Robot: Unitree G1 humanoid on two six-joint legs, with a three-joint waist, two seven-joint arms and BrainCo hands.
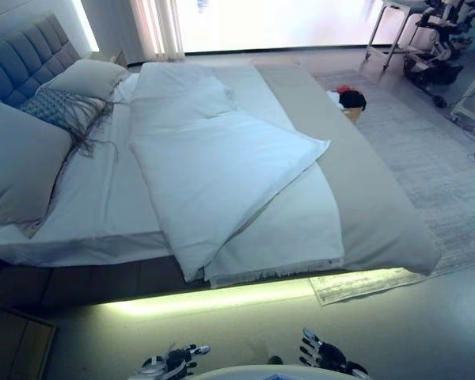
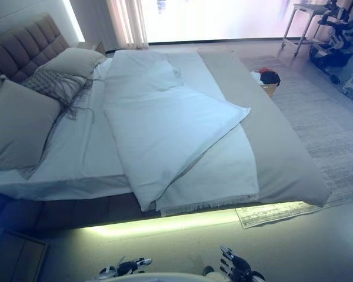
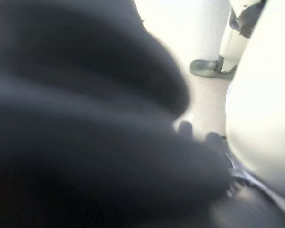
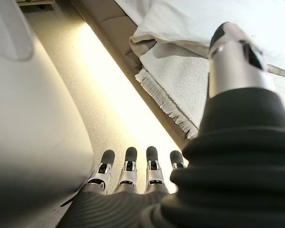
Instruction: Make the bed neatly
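The bed (image 1: 79, 273) lies ahead, its headboard (image 1: 24, 55) at the left. A white duvet (image 1: 222, 174) lies crooked across it, one corner folded over diagonally and one end hanging off the near edge. A beige blanket (image 1: 364, 190) covers the foot end at the right. Two beige pillows (image 1: 20, 162) (image 1: 87, 77) and a fringed patterned cushion (image 1: 59, 109) lie by the headboard. My left hand (image 1: 170, 362) and right hand (image 1: 326, 355) hang low over the floor, short of the bed, both open and empty. The right wrist view shows straight fingers (image 4: 128, 166) above the floor.
A pale rug (image 1: 435, 174) lies beyond the bed's foot end, its edge (image 4: 166, 102) near my right hand. A basket with clothes (image 1: 350, 101) stands by the foot end. A wooden box (image 1: 16, 344) sits at lower left. A stool (image 1: 392, 32) and equipment (image 1: 439, 47) stand at top right.
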